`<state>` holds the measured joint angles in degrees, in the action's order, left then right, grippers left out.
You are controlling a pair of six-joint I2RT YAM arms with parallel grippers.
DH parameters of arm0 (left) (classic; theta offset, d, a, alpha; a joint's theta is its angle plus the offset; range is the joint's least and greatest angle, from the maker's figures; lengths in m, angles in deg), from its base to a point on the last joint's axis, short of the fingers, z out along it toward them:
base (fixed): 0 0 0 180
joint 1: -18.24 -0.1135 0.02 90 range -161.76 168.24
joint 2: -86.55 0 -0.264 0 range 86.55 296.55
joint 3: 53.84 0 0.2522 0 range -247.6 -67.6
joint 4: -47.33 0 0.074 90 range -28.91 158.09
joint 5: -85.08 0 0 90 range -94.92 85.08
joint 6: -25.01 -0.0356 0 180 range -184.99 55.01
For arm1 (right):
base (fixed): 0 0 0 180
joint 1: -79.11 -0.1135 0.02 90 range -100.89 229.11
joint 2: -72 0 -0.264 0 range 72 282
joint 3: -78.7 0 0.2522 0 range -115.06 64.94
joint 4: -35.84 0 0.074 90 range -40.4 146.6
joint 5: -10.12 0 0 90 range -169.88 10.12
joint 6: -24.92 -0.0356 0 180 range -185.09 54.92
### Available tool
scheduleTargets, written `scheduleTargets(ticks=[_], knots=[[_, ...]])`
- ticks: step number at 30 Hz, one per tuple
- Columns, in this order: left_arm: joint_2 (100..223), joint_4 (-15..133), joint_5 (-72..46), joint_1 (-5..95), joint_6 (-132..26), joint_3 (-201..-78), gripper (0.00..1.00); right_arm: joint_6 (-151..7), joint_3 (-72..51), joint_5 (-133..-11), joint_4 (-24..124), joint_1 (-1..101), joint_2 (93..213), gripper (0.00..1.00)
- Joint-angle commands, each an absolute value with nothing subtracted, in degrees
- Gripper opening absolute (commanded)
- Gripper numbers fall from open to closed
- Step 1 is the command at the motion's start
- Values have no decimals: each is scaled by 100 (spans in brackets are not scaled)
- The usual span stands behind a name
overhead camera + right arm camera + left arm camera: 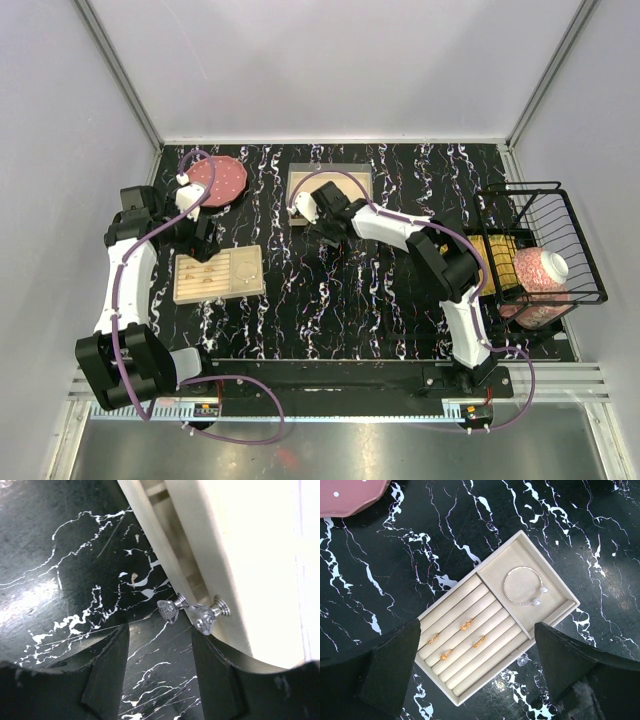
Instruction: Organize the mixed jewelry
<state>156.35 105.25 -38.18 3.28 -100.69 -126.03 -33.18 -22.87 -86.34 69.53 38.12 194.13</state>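
Blk marbled tabletop (340, 300), white walls (330, 60), rings (466, 625) in tray (506, 559).

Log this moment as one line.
left fingers open over tray | four gold rings slotted, bracelet in side compartment | right fingers open at crystal knobs of box

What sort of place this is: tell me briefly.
Probably a robot test booth, not a home: plain white walls box in a marbled black tabletop, two arms bolted to a rail, staged props like a wire basket.
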Motion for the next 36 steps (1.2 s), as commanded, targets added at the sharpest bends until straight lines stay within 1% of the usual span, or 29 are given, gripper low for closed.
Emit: scheduleTargets(ticks=[1, 12, 21, 30, 36], knots=[[15484, 10310, -4060, 277, -10173, -12517, 99, -3195, -2225, -9016, 6604, 3807, 19566, 59], [15519, 10196, -4069, 251, -10172, -12402, 99, -3432, -2137, -8806, 6621, 3798, 19339, 60], [15581, 10108, -4157, 224, -10006, -12481, 99, -3924, -2155, -7664, 7596, 3728, 18557, 62], [15756, 9563, -3937, 67, -9066, -12613, 99, -4126, -2892, -6671, 8545, 3087, 18178, 63], [16046, 9440, -3955, -372, -8636, -12815, 99, -4004, -3306, -6828, 8617, 2402, 18493, 63]])
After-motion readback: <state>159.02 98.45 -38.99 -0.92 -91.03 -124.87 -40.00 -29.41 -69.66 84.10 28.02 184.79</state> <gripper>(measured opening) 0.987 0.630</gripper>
